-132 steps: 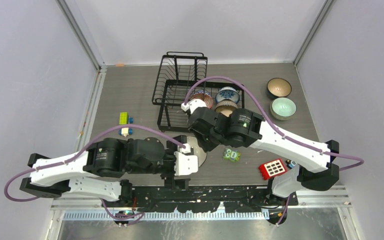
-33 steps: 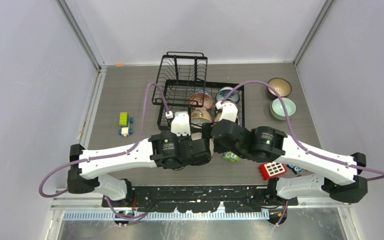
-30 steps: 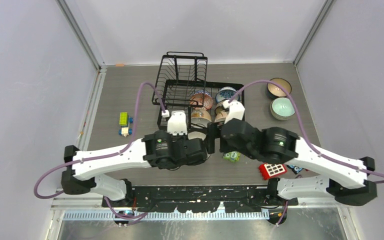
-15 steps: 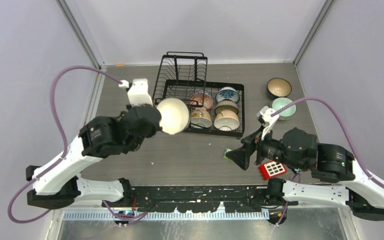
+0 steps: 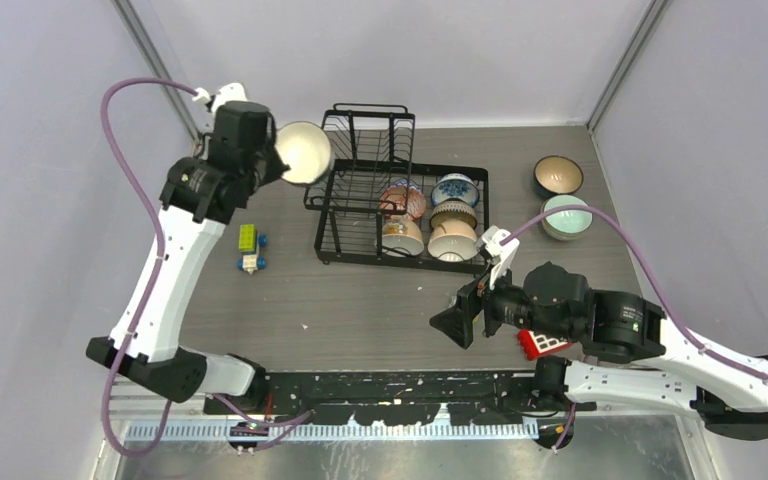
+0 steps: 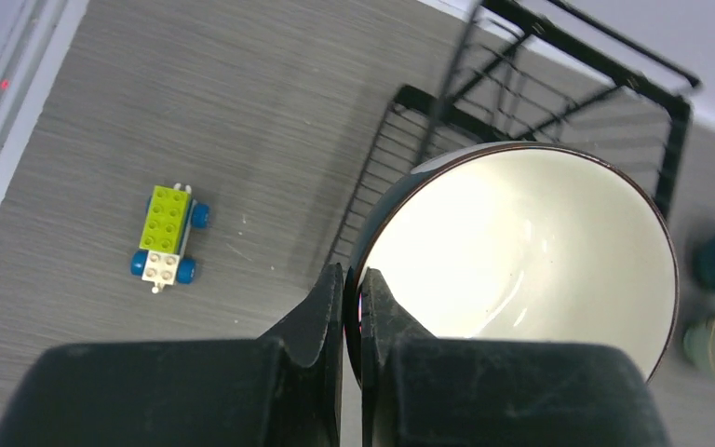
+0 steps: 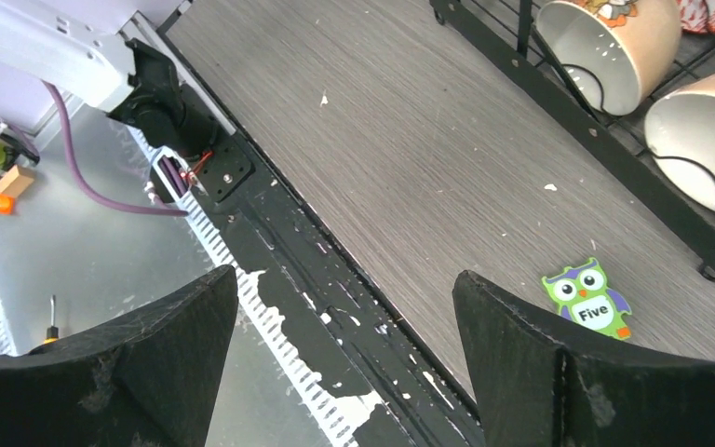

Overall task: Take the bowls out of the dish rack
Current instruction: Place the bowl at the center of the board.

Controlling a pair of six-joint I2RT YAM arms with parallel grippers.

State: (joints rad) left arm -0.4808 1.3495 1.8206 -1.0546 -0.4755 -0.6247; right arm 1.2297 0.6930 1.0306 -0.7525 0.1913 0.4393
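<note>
My left gripper [image 6: 352,279] is shut on the rim of a cream bowl [image 6: 521,251] with a dark outside. It holds the bowl [image 5: 303,152] high, beside the far-left corner of the black wire dish rack [image 5: 400,262]. The rack's lower tray holds a reddish patterned bowl [image 5: 403,198], a blue-patterned bowl [image 5: 455,188], a tan bowl [image 5: 402,235] and a cream bowl [image 5: 453,240]. My right gripper [image 5: 457,318] hangs open and empty over the table's near edge, in front of the rack. In the right wrist view the gripper [image 7: 344,277] has nothing between its fingers.
A brown bowl [image 5: 558,175] and a mint bowl [image 5: 567,215] stand on the table right of the rack. Toy blocks [image 5: 248,237] lie left of it. An owl card [image 7: 586,296] and a red toy [image 5: 540,343] lie near my right arm.
My left arm has lifted the cream bowl from in front of the rack and swung it up to the far left. My right arm has drawn back from the rack toward the near edge, jaws open.
</note>
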